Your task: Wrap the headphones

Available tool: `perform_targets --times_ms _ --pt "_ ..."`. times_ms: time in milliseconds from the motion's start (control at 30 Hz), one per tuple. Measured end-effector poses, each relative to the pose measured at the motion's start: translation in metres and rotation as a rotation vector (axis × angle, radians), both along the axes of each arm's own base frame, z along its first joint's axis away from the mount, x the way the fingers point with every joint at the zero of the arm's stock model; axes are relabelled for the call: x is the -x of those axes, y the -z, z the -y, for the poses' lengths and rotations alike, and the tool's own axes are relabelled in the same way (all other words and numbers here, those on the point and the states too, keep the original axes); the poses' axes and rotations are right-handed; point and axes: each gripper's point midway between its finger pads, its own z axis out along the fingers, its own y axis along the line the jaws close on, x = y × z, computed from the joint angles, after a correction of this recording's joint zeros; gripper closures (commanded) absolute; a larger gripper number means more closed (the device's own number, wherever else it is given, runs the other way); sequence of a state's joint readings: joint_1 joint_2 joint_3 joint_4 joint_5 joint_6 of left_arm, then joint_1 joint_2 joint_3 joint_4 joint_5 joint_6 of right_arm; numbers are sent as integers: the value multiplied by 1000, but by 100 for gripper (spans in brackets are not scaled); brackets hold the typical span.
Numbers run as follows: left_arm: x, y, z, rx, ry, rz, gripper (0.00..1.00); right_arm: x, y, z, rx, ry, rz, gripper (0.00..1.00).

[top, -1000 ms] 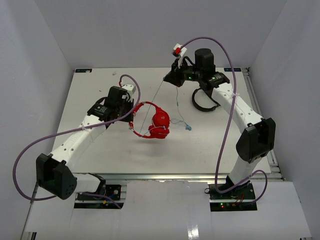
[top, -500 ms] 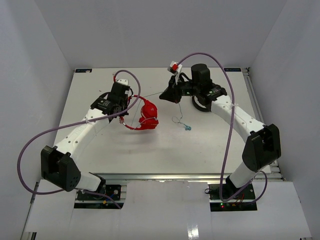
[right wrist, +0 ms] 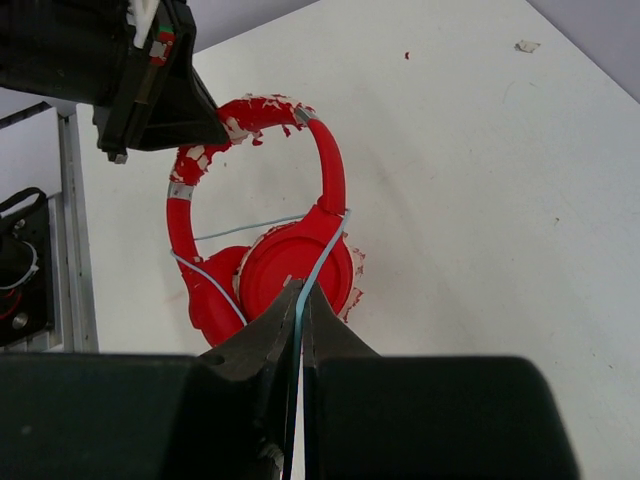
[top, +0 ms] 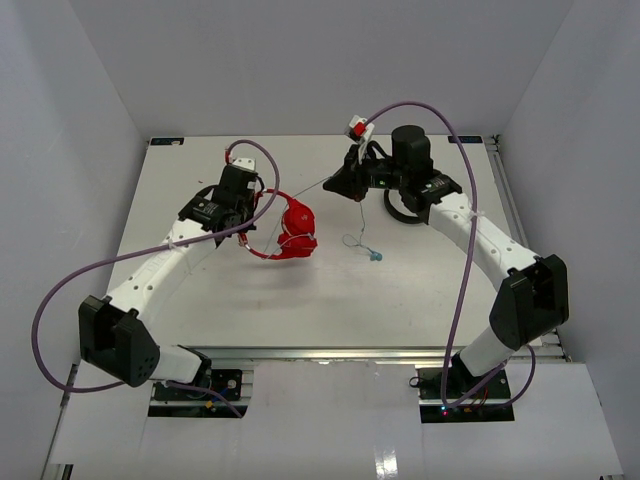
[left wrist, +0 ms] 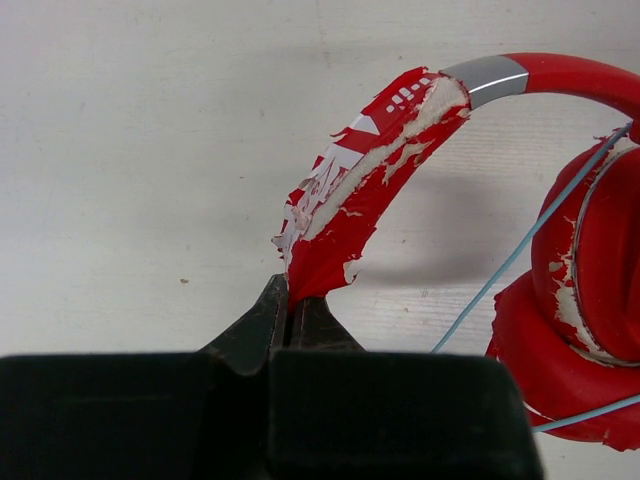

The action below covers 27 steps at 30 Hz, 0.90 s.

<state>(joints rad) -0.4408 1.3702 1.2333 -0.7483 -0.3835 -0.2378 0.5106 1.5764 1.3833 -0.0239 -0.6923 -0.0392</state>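
Moved leftward, flaking red headphones (top: 298,232), seemingly lifted, are clamped by the left tool (left wrist: 293,310); right tool (right wrist: 300,300) pinches their cable (right wrist: 325,250).

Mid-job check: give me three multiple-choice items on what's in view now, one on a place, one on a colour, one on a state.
1. Where does the left gripper hold the headphones?
A. an earcup
B. the headband
C. the plug

2. What colour is the cable?
A. black
B. red
C. pale blue

3. How is the right gripper?
A. shut on the cable
B. wide open
C. shut on an earcup

Answers:
1 B: the left wrist view shows its jaws closed on the peeling middle of the headband.
2 C: it shows as a thin pale blue line against the red.
3 A: the right wrist view shows the cable pinched between closed jaws.
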Motion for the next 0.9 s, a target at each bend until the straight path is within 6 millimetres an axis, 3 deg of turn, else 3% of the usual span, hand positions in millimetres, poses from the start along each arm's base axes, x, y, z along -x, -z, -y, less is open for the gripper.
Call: perform_targets --times_ms 200,367,500,733,900 --pt "-13 -1 -11 15 -70 -6 100 24 -7 -20 -59 -90 -33 92" --pt "-31 -19 -18 51 -160 51 100 64 2 -50 -100 -203 -85 92" --pt "-38 -35 -16 98 -203 97 100 85 5 -68 -120 -261 -110 92" --pt "-43 -47 -11 188 -275 137 100 100 17 -95 -129 -309 -120 92" --pt "-43 -49 -7 255 -314 143 100 109 26 -103 -131 -319 -119 92"
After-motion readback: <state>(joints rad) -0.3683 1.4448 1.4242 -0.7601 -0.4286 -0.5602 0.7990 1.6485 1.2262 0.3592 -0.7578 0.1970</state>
